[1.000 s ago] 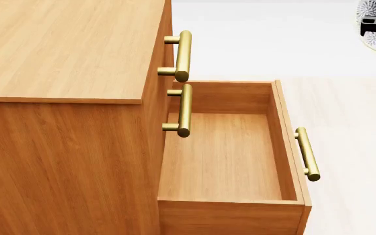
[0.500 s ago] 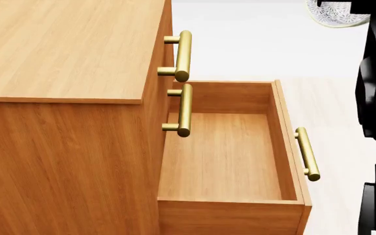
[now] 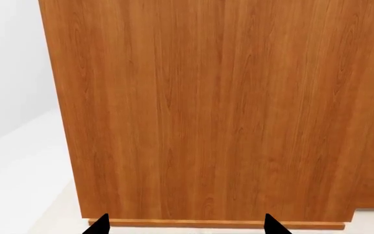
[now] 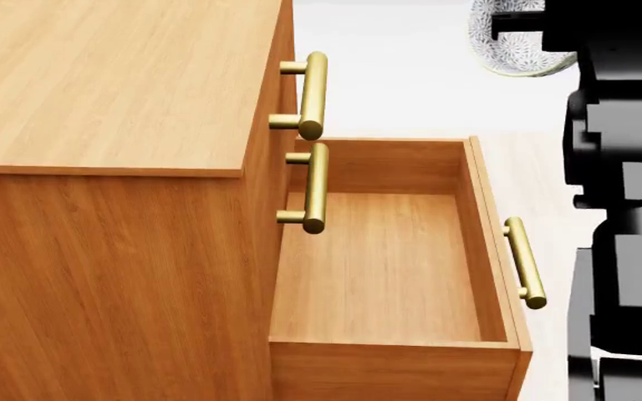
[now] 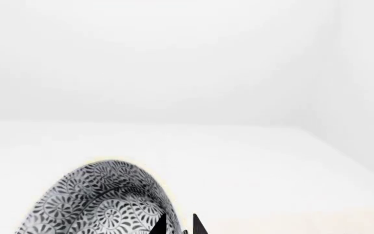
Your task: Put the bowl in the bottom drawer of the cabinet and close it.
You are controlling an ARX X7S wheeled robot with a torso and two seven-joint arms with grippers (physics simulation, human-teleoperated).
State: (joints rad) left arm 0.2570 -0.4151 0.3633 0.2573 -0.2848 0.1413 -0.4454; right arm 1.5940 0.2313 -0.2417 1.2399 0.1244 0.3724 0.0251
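- White floor and walls surround the cabinet (image 4: 109, 167); its bottom drawer (image 4: 388, 267) stands pulled open.
- Right claw (image 5: 177, 225) pinches the bowl (image 4: 511, 46) by its rim, at 1 o'clock beyond the drawer.
- Left claw (image 3: 183, 225), tips spread apart and holding nothing, faces the cabinet's side.

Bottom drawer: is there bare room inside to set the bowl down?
Yes. The bottom drawer floor is bare wood from its back wall to its front panel. It gets tight on the cabinet side, where the middle drawer's handle overhangs. The right pincer holds the bowl beyond the drawer's far end.

Plain white walls (image 5: 174, 58), pale floor (image 4: 622, 167).
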